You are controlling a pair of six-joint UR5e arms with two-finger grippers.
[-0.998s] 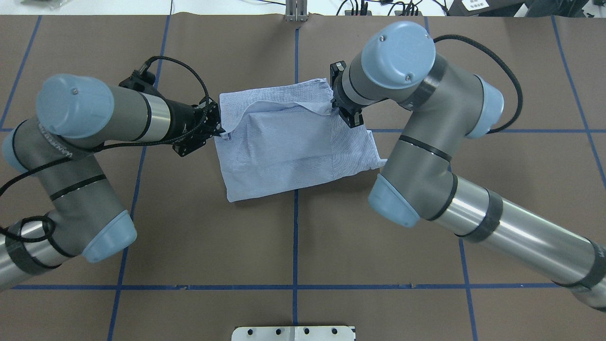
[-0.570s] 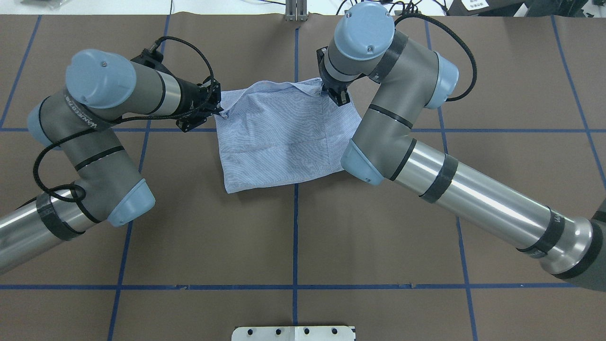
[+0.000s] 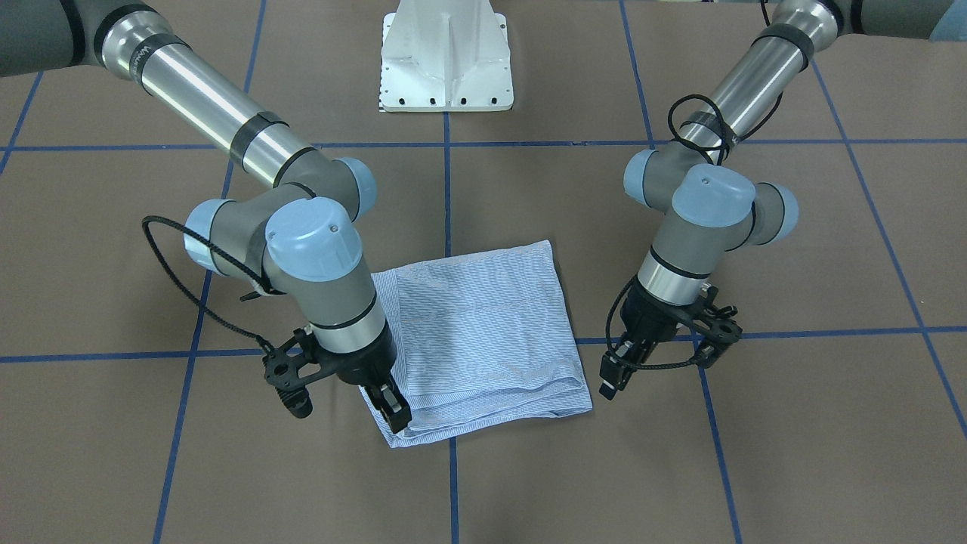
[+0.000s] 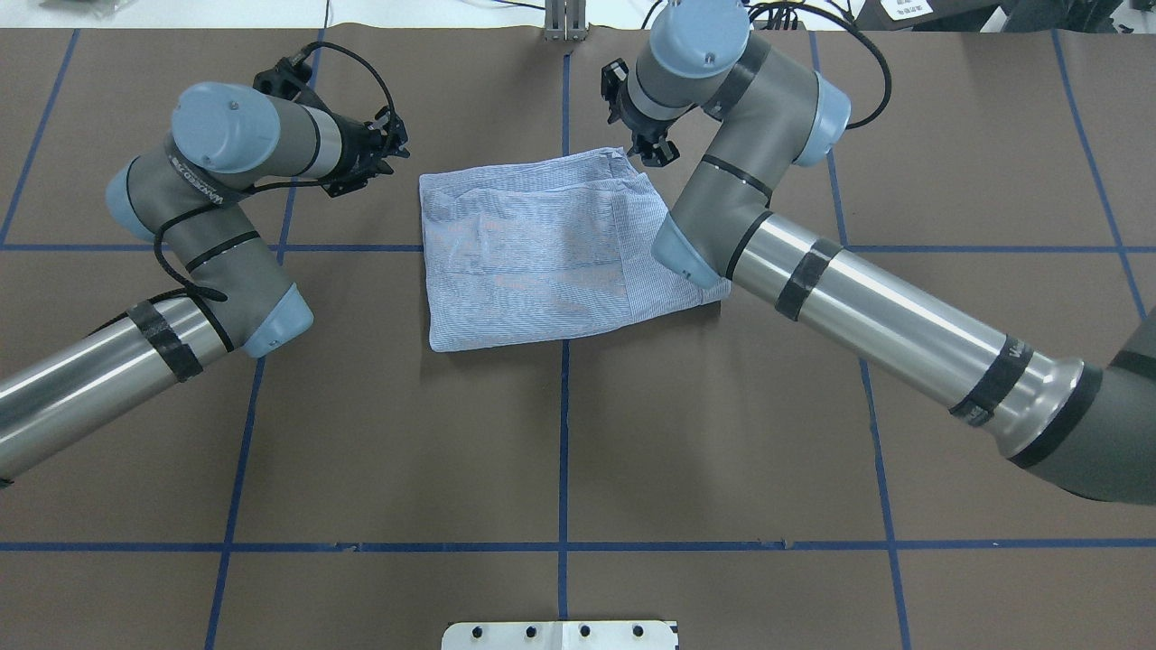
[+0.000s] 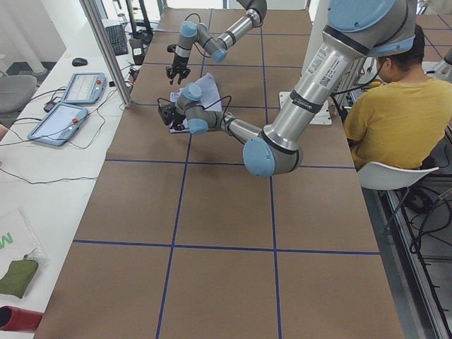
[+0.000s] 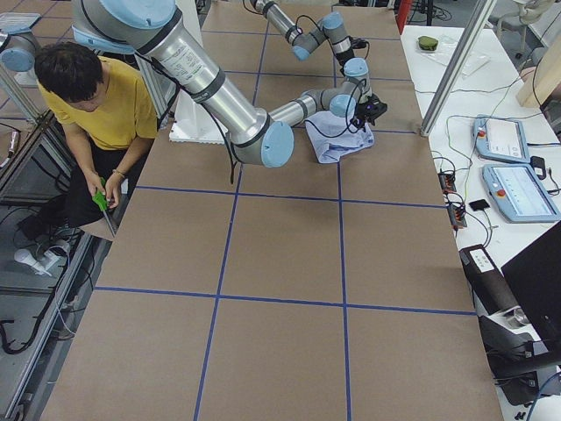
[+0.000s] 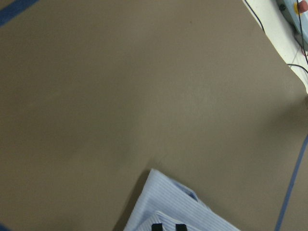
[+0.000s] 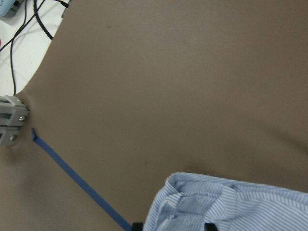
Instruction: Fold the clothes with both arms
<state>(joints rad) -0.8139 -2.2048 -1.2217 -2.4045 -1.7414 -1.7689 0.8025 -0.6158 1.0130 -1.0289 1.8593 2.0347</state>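
The clothes are one light-blue striped shirt (image 4: 542,253), folded into a rough rectangle and lying flat on the brown table. It also shows in the front view as the shirt (image 3: 483,332). My left gripper (image 4: 386,155) hovers off the shirt's far left corner, open and holding nothing, clear of the cloth (image 3: 612,378). My right gripper (image 4: 652,152) hangs open just above the far right corner (image 3: 393,404). In the right wrist view the gripper (image 8: 173,226) has its tips wide apart over the shirt's rumpled corner (image 8: 231,202). The left wrist view shows the shirt's corner (image 7: 183,211) below.
The white pedestal base (image 3: 446,68) stands at the robot's side of the table. A seated person in a yellow top (image 5: 385,106) is beside it. Tablets (image 6: 513,167) and cables lie on the white bench beyond the far edge, by a metal post (image 4: 566,23).
Both grippers carried the shirt's upper layer toward the far edge, then let go. The shirt now lies flat and both grippers are opening at its far corners.
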